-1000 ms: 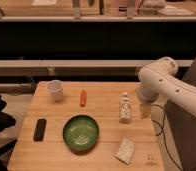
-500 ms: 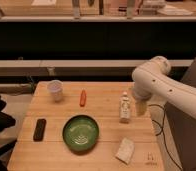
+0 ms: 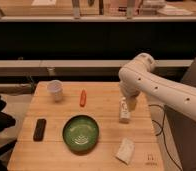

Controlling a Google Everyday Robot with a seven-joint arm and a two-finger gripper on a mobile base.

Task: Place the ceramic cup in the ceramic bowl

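Leftmost on the wooden table lies a flat black rectangular object, near the left edge. Behind it and a little to the right, the ceramic cup stands upright near the table's back edge, apart from everything else. Next comes a small orange-red elongated item lying lengthwise. In front of it, the ceramic bowl sits near the table's front, well apart from the cup. Further right, a white bottle lies on its side with a label on it, and a crumpled white packet lies near the front edge. The gripper hangs just beside the bottle's top, under the bent white arm reaching in from the right; whether it is open or closed I cannot make out.
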